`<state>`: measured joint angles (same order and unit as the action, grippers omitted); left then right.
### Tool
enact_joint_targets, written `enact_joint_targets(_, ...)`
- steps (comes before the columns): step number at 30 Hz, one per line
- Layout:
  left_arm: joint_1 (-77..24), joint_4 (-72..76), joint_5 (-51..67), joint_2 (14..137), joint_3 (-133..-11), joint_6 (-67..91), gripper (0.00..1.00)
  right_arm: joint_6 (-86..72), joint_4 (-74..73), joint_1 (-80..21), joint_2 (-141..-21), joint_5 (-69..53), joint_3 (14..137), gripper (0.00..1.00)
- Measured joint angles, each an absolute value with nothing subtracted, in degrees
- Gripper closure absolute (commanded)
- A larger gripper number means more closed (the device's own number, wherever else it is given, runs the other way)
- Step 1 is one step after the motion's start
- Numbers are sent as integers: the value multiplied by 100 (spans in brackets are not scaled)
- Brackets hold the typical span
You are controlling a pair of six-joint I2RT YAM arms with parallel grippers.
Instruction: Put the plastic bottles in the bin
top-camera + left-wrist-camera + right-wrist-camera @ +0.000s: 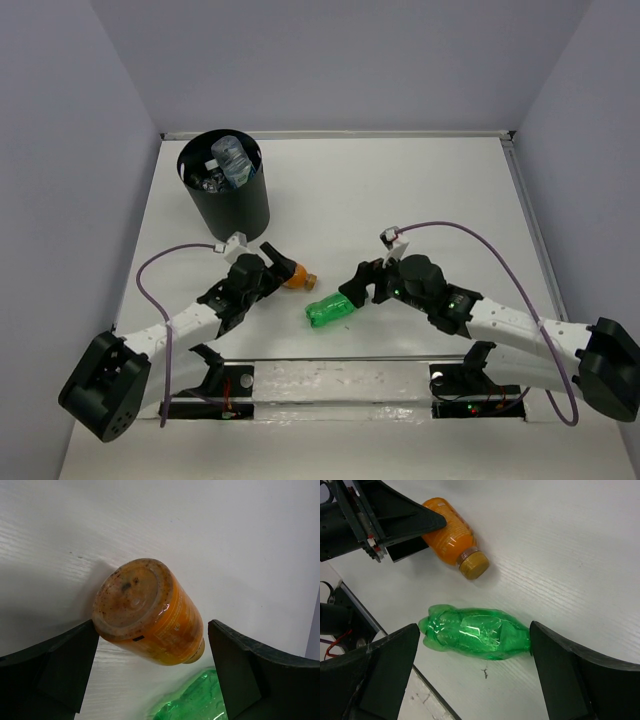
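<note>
Left gripper (pixel 152 652) was spread wide w/ the orange bottle (pixel 150 615) lying between its jaws, right gripper (pixel 475 655) likewise wide above the green bottle's end, both near the bin (pixel 232 210); green one looked light, thin & crushable, so prob best gripped mid-body, gently

Overhead cam, wrist cams share orange bottle (pixel 150 612)

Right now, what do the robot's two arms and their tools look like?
The left arm and the right arm have white links, black joints and black bases. A thin purple cable loops along each to a white clip at the wrist. The left tool and the right tool each have two matte black, wedge-shaped fingers.
</note>
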<state>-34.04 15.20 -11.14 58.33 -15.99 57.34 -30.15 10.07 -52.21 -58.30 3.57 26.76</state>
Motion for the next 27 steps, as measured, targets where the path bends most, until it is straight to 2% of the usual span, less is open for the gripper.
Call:
enact_joint_targets(9,-3406,2176,-1367,6484,-1612,5666,14,-2965,1129,-5264,-5964,178,2676,4)
enact_joint_targets(12,-3406,2346,-1487,6622,-1636,5605,28,-2954,1199,-5264,-5964,145,2668,4)
enact_joint_targets(15,-3406,2443,-1590,6692,-1656,5511,34,-2941,1240,-5264,-5961,141,2644,4)
enact_joint_targets(19,-3406,2445,-1669,6694,-1671,5343,53,-2915,1247,-5264,-5955,141,2639,4)
enact_joint_targets(23,-3406,2392,-1704,6423,-1702,5094,56,-2891,1249,-5264,-5865,141,2613,4)
enact_joint_targets(27,-3406,2217,-1765,5555,-1922,4687,56,-2851,1245,-5264,-5693,143,2565,4)
